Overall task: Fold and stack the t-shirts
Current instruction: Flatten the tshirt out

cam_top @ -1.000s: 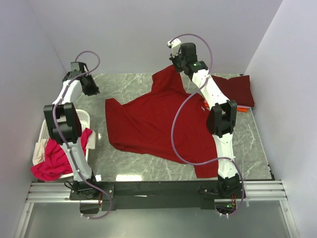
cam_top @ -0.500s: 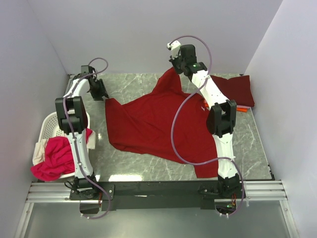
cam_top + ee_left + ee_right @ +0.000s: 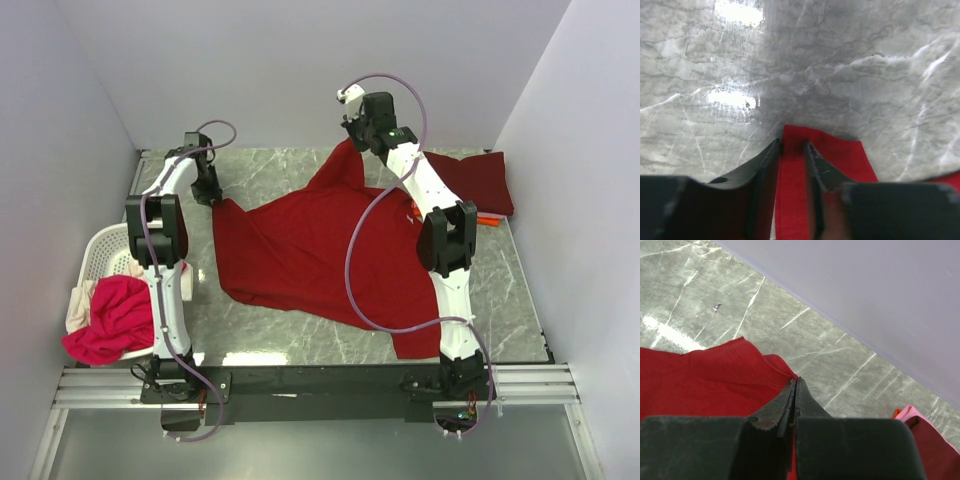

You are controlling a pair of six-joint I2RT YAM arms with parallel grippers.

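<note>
A large dark red t-shirt (image 3: 310, 250) lies spread over the marble table. My right gripper (image 3: 352, 138) is shut on its far edge and holds that part raised; in the right wrist view the jaws (image 3: 795, 381) pinch the red cloth (image 3: 715, 380). My left gripper (image 3: 213, 196) is at the shirt's far left corner. In the left wrist view it (image 3: 791, 145) is open, its fingers down on either side of a strip of the red hem (image 3: 792, 190). A folded maroon shirt (image 3: 480, 180) lies at the far right, with an orange edge (image 3: 488, 219) beneath it.
A white lattice basket (image 3: 105, 250) stands at the left edge, holding a magenta-pink shirt (image 3: 105, 320) and a cream one (image 3: 78, 305). Grey walls close in the back and both sides. Bare marble (image 3: 270, 175) shows between the grippers and along the front.
My left arm has shifted slightly right, and its gripper has come down onto the shirt's far left corner. My right gripper has kept its hold, nearly still.
</note>
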